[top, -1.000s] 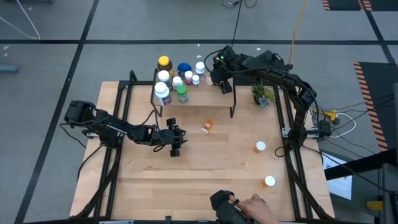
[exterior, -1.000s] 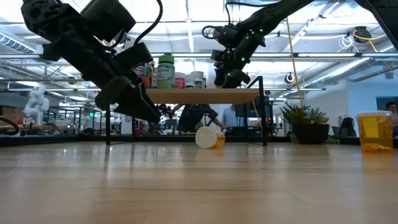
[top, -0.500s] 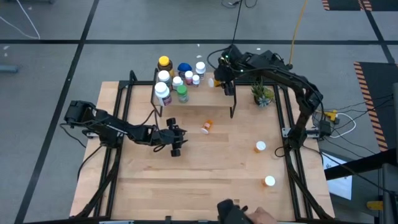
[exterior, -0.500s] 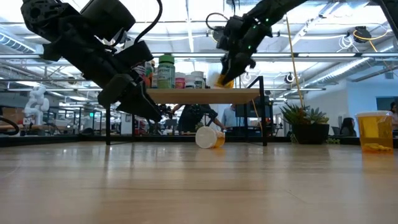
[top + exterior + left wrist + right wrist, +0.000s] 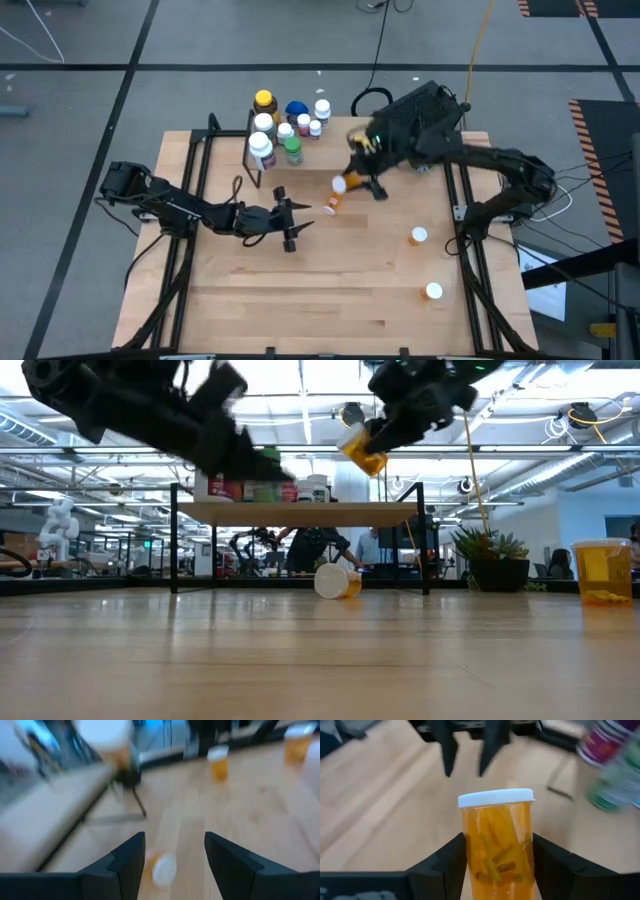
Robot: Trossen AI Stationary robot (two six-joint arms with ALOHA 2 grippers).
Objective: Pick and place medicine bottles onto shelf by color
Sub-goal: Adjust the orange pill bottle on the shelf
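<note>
The right tool (image 5: 345, 183) grips an orange bottle (image 5: 498, 840) by its sides, white cap pointing away from the wrist, held tilted in the air above the bench (image 5: 350, 270). Below and just beside it, another orange bottle (image 5: 331, 203) lies on its side on the bench. Behind the right tool stands the shelf (image 5: 297, 513), with a cluster of bottles (image 5: 285, 130) at its left end. The left tool (image 5: 172, 855) hangs released, fingers spread, with the lying bottle just ahead of them. Two more orange bottles (image 5: 418, 236) stand upright well off to the right tool's far side.
</note>
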